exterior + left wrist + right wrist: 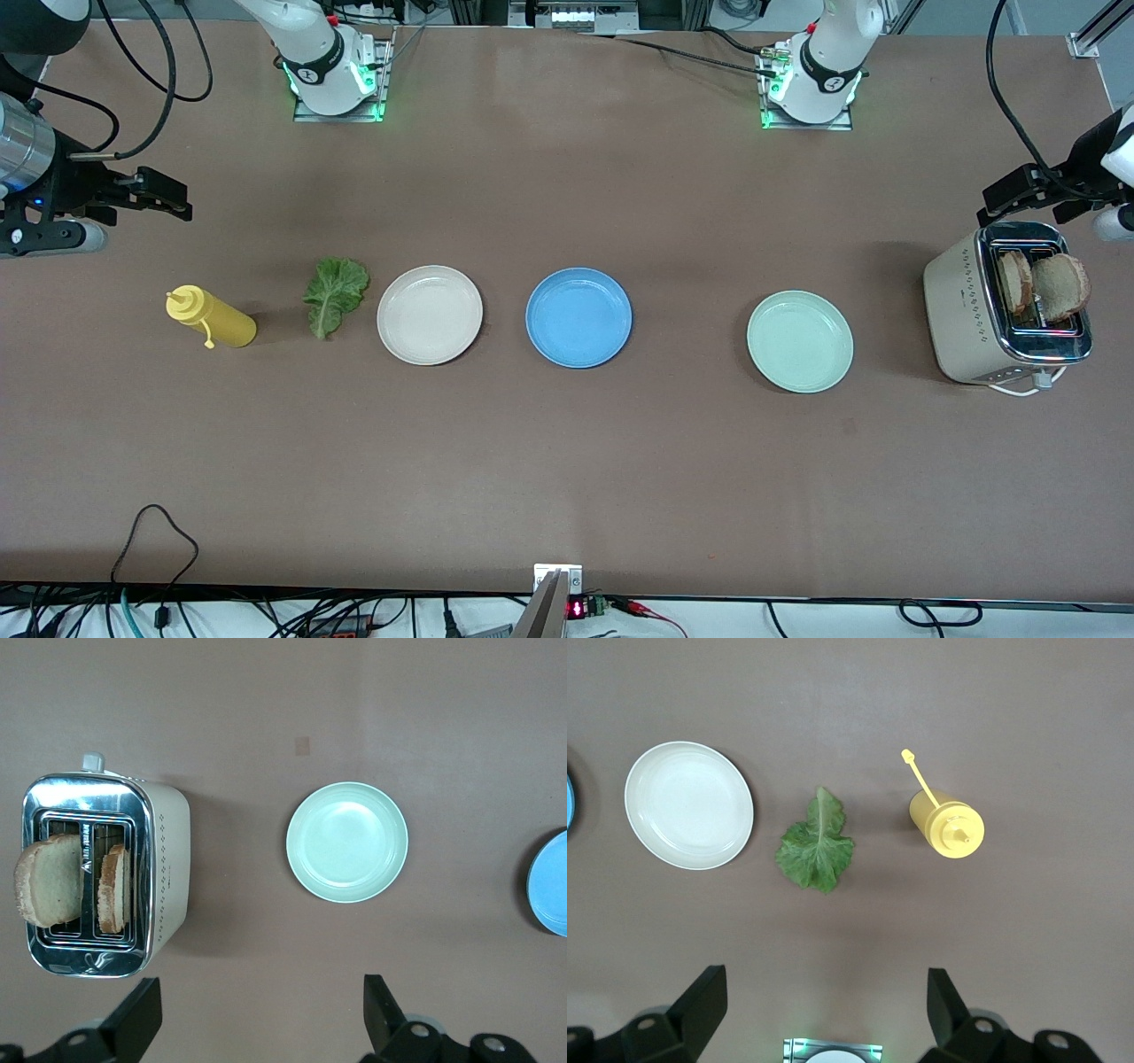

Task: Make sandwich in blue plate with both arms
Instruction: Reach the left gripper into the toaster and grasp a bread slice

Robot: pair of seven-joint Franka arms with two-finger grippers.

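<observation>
Since both toast slices (pixel 1045 285) sit upright in the toaster (pixel 1005 306) at the left arm's end, a skewed pinch may jam or drop one — left gripper (pixel 257 1014) and right gripper (pixel 824 1010) hover spread, empty. Blue plate (pixel 578 317) lies mid-table, bare; lettuce (pixel 334 294), flat beside the bottle (pixel 213 317), may slip.

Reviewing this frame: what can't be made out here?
- Lower halves of the two brown toast slices: sunk in the cream-and-chrome toaster's slots, every view.
- Round glossy blue plate: cut by the left wrist view's edge.
- Right gripper, left gripper: bodies cut by wrist views' edges.
</observation>
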